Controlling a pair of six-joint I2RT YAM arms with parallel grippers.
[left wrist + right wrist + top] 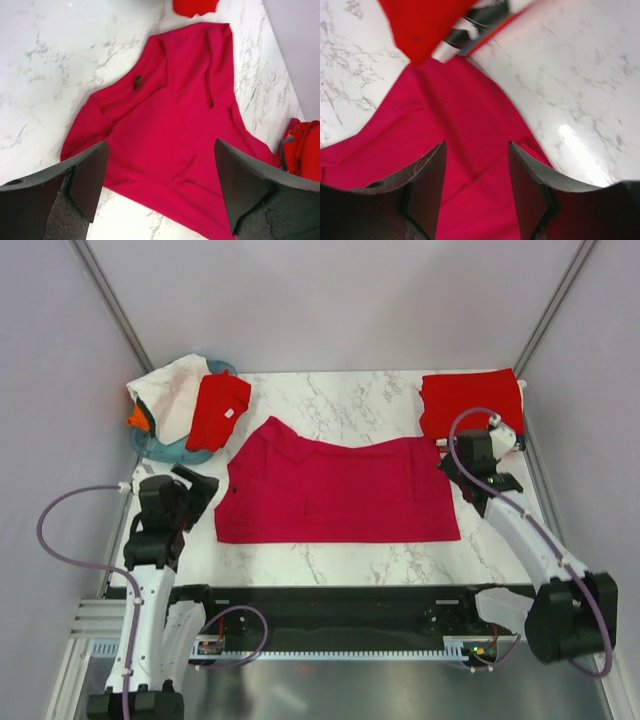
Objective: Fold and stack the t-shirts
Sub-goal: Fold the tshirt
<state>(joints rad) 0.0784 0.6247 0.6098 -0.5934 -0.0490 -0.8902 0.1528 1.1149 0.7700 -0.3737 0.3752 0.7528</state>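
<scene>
A crimson-magenta t-shirt lies flat, folded lengthwise, in the middle of the marble table; it also shows in the left wrist view and the right wrist view. A folded bright red t-shirt lies at the back right. Another bright red t-shirt, a white one and an orange one hang over the teal basket. My left gripper is open and empty at the crimson shirt's left edge. My right gripper is open and empty above its right end.
The table's front edge meets a black rail between the arm bases. Grey walls close in both sides and the back. Bare marble shows behind the crimson shirt.
</scene>
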